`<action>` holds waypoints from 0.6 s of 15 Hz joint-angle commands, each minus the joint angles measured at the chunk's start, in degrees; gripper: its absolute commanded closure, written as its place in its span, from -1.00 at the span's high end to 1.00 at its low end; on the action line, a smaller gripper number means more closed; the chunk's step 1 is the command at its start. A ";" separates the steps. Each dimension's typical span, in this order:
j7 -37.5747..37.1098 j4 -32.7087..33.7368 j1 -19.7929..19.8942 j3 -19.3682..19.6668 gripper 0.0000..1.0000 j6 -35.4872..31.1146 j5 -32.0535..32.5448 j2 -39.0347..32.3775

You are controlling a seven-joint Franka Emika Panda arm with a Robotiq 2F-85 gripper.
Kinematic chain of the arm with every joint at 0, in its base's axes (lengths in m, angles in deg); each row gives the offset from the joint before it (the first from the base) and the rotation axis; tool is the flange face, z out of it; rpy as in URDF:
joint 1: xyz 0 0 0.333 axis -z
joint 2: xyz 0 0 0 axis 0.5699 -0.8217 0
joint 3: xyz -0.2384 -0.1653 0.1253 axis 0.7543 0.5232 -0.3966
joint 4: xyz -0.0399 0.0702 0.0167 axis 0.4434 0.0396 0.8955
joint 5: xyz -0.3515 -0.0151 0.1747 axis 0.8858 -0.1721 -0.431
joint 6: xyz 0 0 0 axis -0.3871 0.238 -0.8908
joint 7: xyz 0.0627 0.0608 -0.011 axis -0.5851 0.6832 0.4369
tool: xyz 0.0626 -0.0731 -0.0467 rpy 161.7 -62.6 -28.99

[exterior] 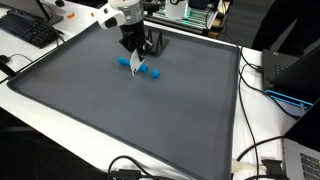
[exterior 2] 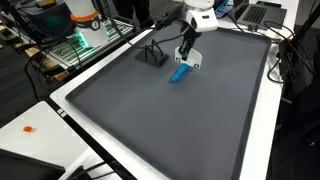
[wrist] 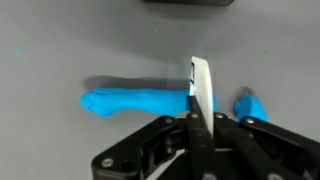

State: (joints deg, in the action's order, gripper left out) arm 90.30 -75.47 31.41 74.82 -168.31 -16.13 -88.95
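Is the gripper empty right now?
No, in the wrist view the gripper is shut on a thin white piece crossing the blue strip.

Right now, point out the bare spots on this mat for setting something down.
Bare: the mat's whole near half, from the blue piece to the white table rim, and both side strips. Crowded: the far middle, where the jaws pinch a white strip near the black stand.
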 commanded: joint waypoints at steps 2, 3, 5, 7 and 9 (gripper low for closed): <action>0.66 -2.52 0.04 -0.34 -0.98 -3.74 0.41 -1.29; 0.51 -2.71 -0.07 -0.26 -0.98 -4.01 0.64 -1.44; 0.54 -3.00 -0.09 -0.29 -0.98 -4.55 0.65 -1.73; 0.55 -3.23 -0.11 -0.30 -0.98 -4.94 0.74 -1.99; 0.49 -3.25 -0.14 -0.33 -0.98 -4.94 0.77 -2.38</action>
State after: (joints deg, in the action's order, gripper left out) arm 90.31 -77.25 31.34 74.75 -171.32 -15.89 -89.46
